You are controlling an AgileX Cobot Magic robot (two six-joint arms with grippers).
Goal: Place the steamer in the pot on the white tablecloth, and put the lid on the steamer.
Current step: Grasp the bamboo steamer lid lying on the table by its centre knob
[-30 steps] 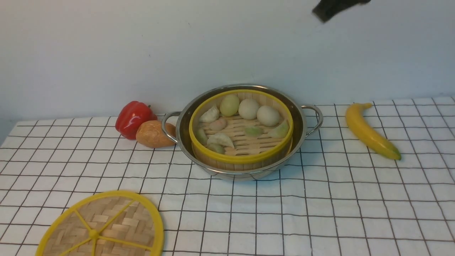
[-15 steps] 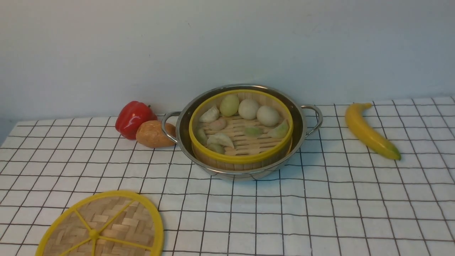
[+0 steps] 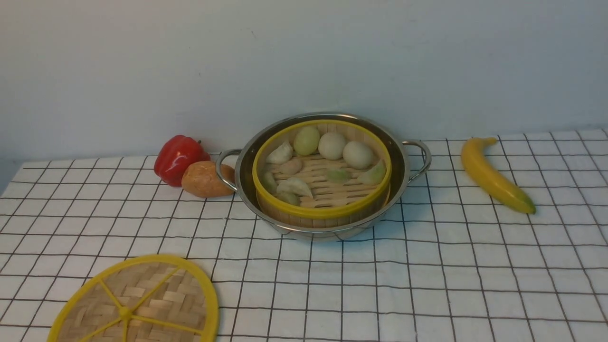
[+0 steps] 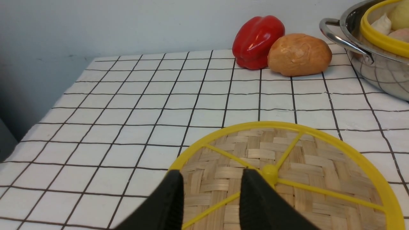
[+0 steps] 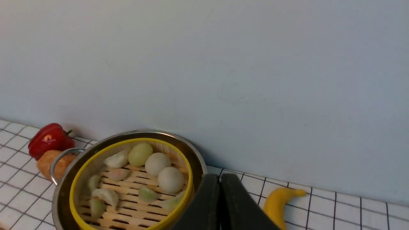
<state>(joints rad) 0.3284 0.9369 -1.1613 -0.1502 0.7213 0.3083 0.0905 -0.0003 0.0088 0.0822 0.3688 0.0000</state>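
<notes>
Steamer (image 3: 324, 212) seated in pot (image 3: 403, 172); lid (image 3: 142, 294) on white tablecloth (image 3: 451, 266). Left gripper (image 4: 211, 180) fingers spread over lid; right gripper (image 5: 220, 191) fingers pressed together, empty.

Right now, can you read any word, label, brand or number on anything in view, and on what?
None: no readable text in any view.
The pot, steamer, lid, red pepper, bread roll and banana bear no markings; the tablecloth shows only its black grid.

The left gripper (image 4: 212, 175) had two smooth black fingers (image 4: 167, 204) that got thin at the tips, and the right gripper (image 5: 220, 177) had two dark, smooth, flat fingers (image 5: 207, 204) too
</notes>
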